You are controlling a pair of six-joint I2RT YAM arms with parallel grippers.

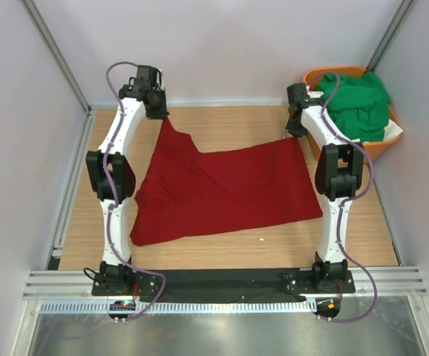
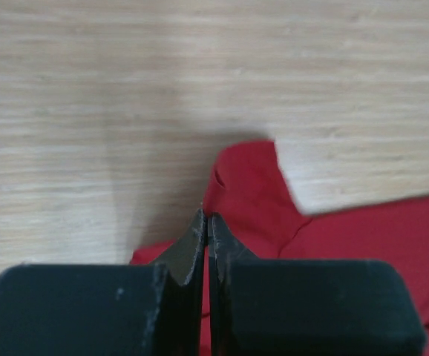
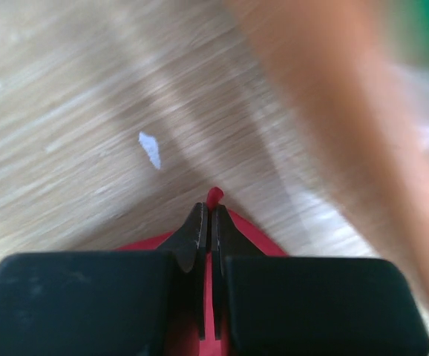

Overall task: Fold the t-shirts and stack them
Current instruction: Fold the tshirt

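Observation:
A dark red t-shirt [image 1: 222, 189] lies spread across the wooden table. My left gripper [image 1: 162, 113] is shut on its far left corner, which rises in a peak off the table; in the left wrist view [image 2: 208, 221] red cloth [image 2: 248, 196] shows between and beyond the jaws. My right gripper [image 1: 297, 132] is shut on the far right corner; in the right wrist view [image 3: 207, 213] a small tip of red cloth [image 3: 214, 196] pokes out past the fingertips. Green t-shirts [image 1: 357, 100] fill the basket at the far right.
An orange plastic basket [image 1: 387, 142] stands at the far right corner, close behind the right arm, and shows as an orange blur [image 3: 333, 111] in the right wrist view. A small white scrap [image 1: 262, 239] lies near the shirt's front edge. White walls enclose the table.

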